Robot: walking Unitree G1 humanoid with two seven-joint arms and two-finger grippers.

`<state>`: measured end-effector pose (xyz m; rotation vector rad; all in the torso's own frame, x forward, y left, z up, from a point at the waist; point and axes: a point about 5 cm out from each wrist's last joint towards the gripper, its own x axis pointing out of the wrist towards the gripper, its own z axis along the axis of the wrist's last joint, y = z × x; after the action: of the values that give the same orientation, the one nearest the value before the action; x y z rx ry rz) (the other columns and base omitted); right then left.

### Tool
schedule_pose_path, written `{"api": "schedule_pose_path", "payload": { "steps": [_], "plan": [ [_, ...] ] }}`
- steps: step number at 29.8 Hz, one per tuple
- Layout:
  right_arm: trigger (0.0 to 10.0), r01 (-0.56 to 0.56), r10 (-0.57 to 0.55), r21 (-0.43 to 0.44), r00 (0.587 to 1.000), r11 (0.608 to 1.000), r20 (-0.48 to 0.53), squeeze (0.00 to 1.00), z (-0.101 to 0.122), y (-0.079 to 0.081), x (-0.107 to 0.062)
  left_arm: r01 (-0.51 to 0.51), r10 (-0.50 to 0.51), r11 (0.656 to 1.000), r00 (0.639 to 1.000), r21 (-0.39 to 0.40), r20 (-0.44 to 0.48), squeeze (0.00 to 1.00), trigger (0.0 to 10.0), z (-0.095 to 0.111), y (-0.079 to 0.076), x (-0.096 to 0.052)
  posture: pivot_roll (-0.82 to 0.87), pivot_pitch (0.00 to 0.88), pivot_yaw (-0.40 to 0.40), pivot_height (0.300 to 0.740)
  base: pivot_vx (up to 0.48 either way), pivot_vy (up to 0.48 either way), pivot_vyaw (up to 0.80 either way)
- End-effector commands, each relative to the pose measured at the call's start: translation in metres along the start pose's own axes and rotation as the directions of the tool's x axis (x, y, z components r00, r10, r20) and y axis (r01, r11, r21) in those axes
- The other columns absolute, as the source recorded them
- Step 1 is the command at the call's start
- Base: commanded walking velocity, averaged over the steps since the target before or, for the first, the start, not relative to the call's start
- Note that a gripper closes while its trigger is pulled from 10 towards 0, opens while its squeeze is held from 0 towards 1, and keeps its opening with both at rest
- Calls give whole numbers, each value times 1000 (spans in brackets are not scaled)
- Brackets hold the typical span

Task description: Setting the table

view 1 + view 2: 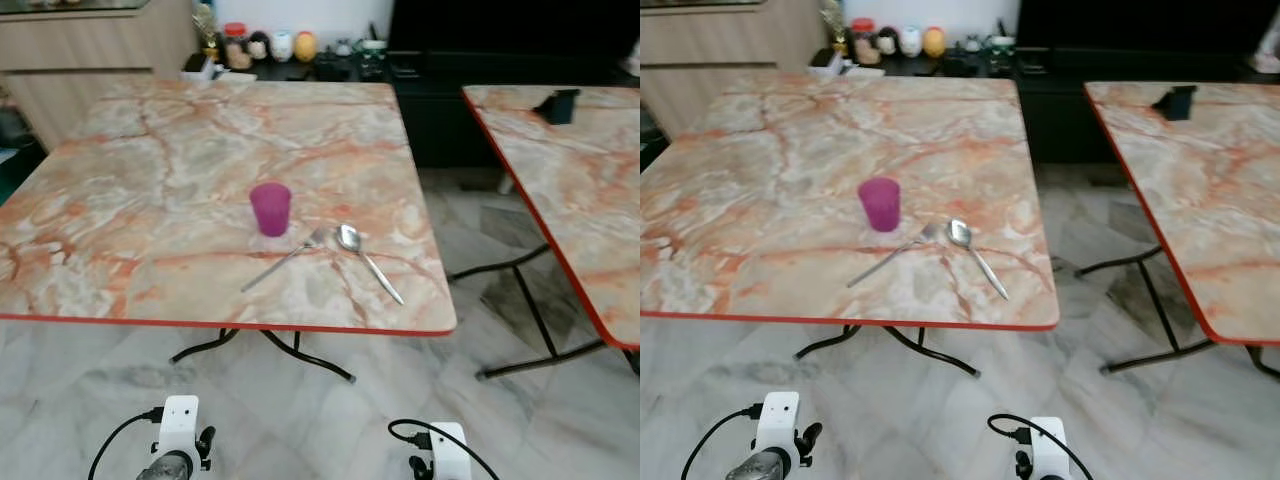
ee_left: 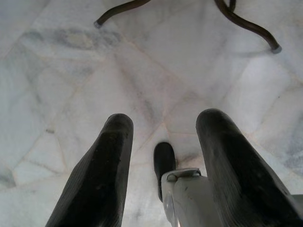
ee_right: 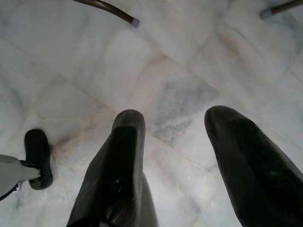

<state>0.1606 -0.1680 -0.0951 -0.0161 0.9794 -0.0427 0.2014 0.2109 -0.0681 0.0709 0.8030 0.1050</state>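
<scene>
A purple cup (image 1: 270, 208) stands upright on the marble-patterned table (image 1: 150, 180), near its front right part. Just right of the cup lie a fork (image 1: 285, 258) and a spoon (image 1: 366, 260), their heads close together and their handles spreading toward the front edge. Both arms hang low in front of the table, over the floor. In the left wrist view my left gripper (image 2: 163, 127) is open with floor tiles and part of a grey-and-black base between its fingers. In the right wrist view my right gripper (image 3: 175, 123) is open and holds nothing.
A second marble table (image 1: 570, 180) stands to the right with a dark object (image 1: 558, 105) on it; a floor gap separates the two. Black folding legs (image 1: 300, 355) sit under the near table. Jars and bottles (image 1: 260, 45) line a dark counter behind.
</scene>
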Motion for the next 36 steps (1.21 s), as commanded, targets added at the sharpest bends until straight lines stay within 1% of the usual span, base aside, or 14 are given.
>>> {"api": "schedule_pose_path", "payload": {
  "steps": [1, 9, 12, 14, 17, 20, 22, 25, 29, 36],
  "plan": [
    [10000, 4, -4, 26, 1000, 1000, 1, 0, -1, 2, 0, -11, 11, 1000, 1000, 5, -20, 0, 10000, -4, 3, -1, -56, 0, -50, 740, 0, 0, 0],
    [10000, 20, -20, 39, 1000, 999, -1, 0, 2, -3, 0, -13, 13, 1000, 1000, -2, -19, 0, 10000, -3, 3, -1, -53, 0, -50, 740, 0, 0, 0],
    [10000, 26, -26, 45, 1000, 999, -4, 0, 2, -4, 1, -9, 9, 1000, 1000, 18, -18, 0, 10000, -2, 3, 0, -54, 0, -44, 740, 0, 0, 0],
    [10000, 29, -29, 51, 1000, 998, -3, 0, 2, -5, 0, -1, 2, 999, 1000, 51, -14, 0, 10000, -1, 4, 0, -56, 0, -41, 740, 0, 0, 0],
    [10000, 32, -32, 52, 999, 998, -1, 0, 1, -7, 0, -6, 7, 998, 1000, 70, -8, 0, 10000, 0, 4, 0, -52, 0, -35, 740, 0, 0, 0],
    [10000, 48, -49, 69, 999, 996, 4, 0, 1, -9, 0, 5, -8, 995, 1000, 101, 30, 0, 10000, 3, 3, 0, -41, 0, -38, 740, 0, 0, 0],
    [10000, 52, -52, 74, 999, 996, 5, 0, 1, -10, 0, 7, -11, 995, 999, 103, 36, 0, 10000, 4, 3, 0, -41, 0, -38, 740, 0, 0, 0],
    [10000, 66, -67, 91, 998, 994, 15, 0, 3, -13, 0, 11, -21, 993, 996, 115, 82, 0, 10000, 9, 1, 0, -15, 0, -41, 740, 0, 0, 0],
    [10000, 73, -75, 98, 997, 992, 20, 0, 6, -15, 0, 20, -32, 992, 995, 128, 97, 0, 10000, 11, -1, 0, -7, 0, -39, 740, 0, 0, 0],
    [10000, 80, -85, 118, 996, 990, 39, 0, 12, -16, 1, 25, -39, 992, 993, 127, 109, 0, 10000, 12, -2, 0, 1, 0, -34, 740, 0, 0, 0]
  ]
}}
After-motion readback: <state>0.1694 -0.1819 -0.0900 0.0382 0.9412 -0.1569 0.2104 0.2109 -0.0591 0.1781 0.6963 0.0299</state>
